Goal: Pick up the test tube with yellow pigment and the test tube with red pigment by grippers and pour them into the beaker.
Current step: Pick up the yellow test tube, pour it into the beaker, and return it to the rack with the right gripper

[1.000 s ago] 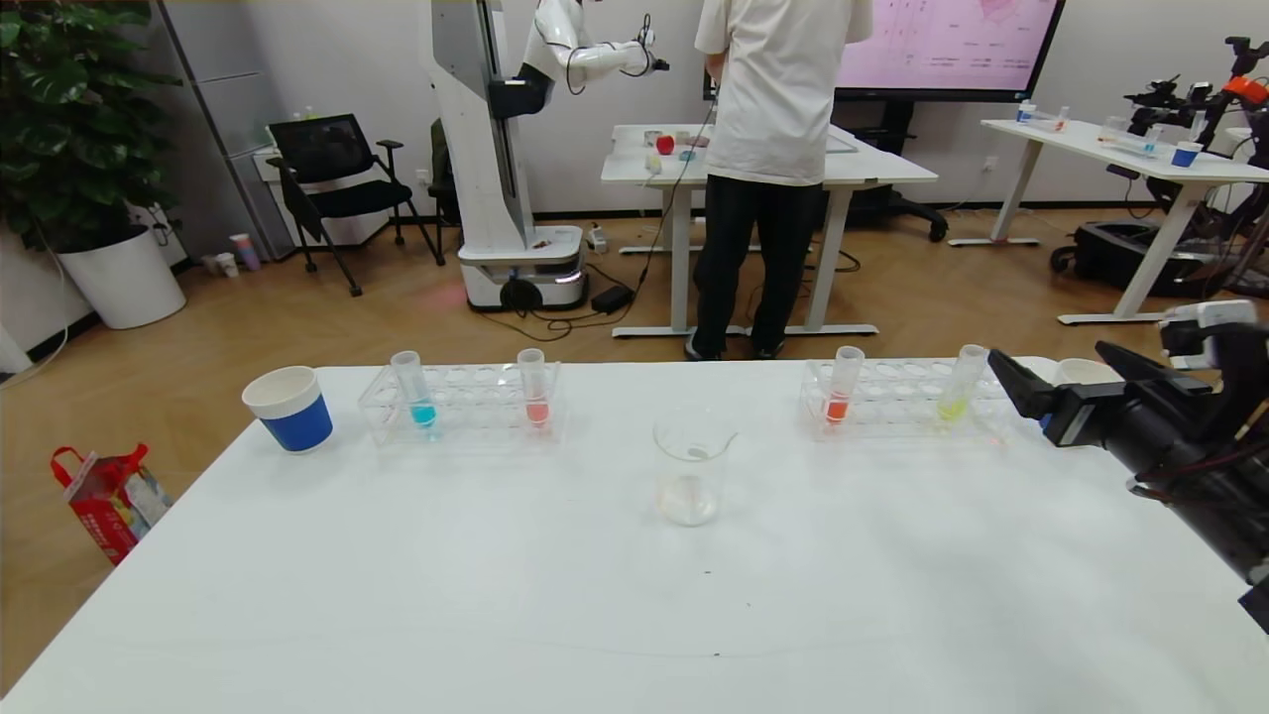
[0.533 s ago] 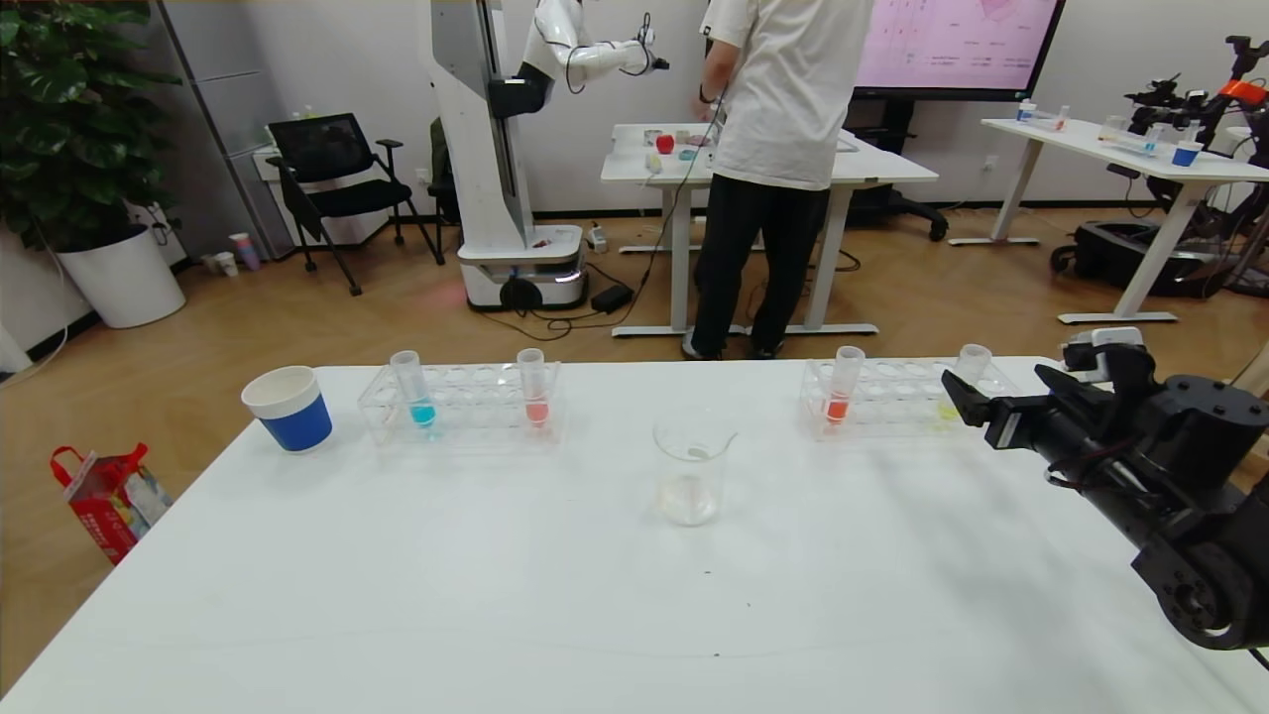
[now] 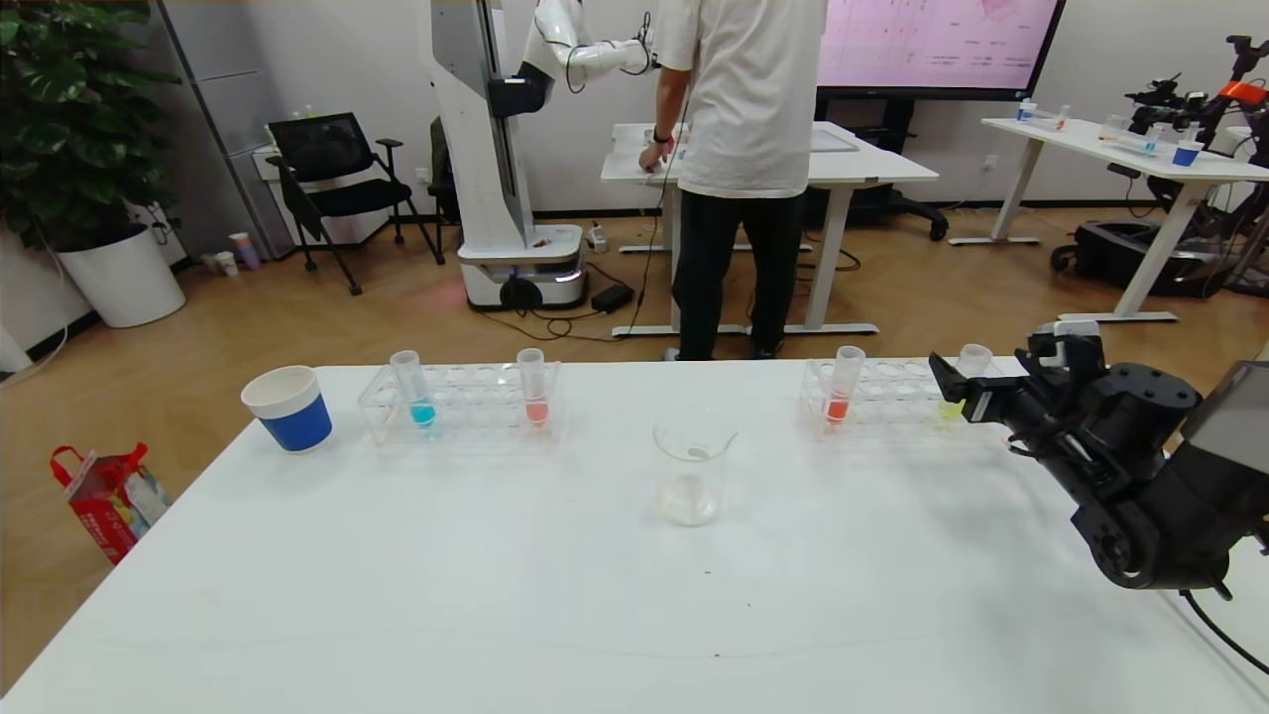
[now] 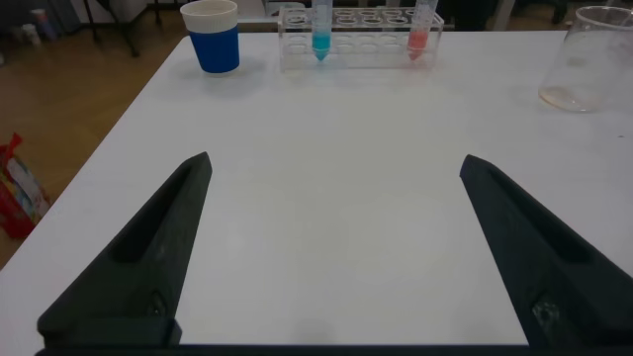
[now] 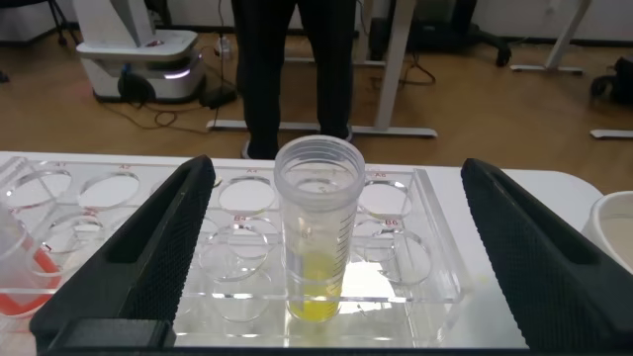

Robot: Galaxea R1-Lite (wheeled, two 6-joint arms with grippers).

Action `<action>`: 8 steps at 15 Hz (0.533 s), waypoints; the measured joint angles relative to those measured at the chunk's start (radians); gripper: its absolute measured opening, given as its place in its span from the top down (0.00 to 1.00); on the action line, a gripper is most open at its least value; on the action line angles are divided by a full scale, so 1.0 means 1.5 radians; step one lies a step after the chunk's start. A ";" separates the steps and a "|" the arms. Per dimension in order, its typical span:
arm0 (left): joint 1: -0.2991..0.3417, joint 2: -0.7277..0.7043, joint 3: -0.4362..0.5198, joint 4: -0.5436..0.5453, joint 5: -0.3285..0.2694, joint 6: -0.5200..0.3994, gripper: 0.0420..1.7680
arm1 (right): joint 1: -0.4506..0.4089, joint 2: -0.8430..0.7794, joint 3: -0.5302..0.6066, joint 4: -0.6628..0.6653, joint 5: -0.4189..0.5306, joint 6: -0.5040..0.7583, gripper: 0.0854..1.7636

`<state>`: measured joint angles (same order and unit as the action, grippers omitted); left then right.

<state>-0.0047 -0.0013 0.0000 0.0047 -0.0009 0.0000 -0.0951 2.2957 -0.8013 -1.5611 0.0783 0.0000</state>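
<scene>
Our right gripper (image 5: 331, 247) stands wide open and empty, its two fingers (image 5: 148, 262) spread to either side of the test tube with yellow pigment (image 5: 318, 229) without touching it. From the head view this gripper (image 3: 954, 389) sits at the near end of the right-hand rack (image 3: 897, 401), level with the tube's upper half. The tube stands upright in a rack hole, open at the top, with only a little yellow-green liquid at its rounded bottom.

We judge it light, stiff and smooth-walled, so it could slip or tip if pinched loosely or near the rim. The better hold looks to be on the bare wall above the rack top and below the lip, squeezed gently, then drawn straight up so it does not drag the rack.

The beaker (image 3: 692, 470) waits near the table's middle, well apart from both racks. The test tube with red pigment (image 3: 534, 388) stands in the left-hand rack (image 3: 461, 405) beside a cyan tube (image 3: 413, 388), with a blue paper cup (image 3: 288, 408) further out.

Our left gripper (image 4: 336, 247) hangs over bare table, also wide open and holding nothing.
</scene>
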 joint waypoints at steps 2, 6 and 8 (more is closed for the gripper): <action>0.000 0.000 0.000 0.000 0.000 0.000 0.01 | -0.004 0.024 -0.015 0.000 0.009 0.000 0.02; 0.000 0.000 0.000 0.000 0.000 0.000 0.01 | 0.000 0.039 -0.030 0.000 0.009 0.000 0.02; 0.000 0.000 0.000 0.000 0.000 0.000 0.01 | 0.001 0.040 -0.033 0.000 0.010 0.000 0.16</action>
<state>-0.0047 -0.0013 0.0000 0.0043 -0.0013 0.0000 -0.0943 2.3553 -0.8509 -1.5611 0.0928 0.0000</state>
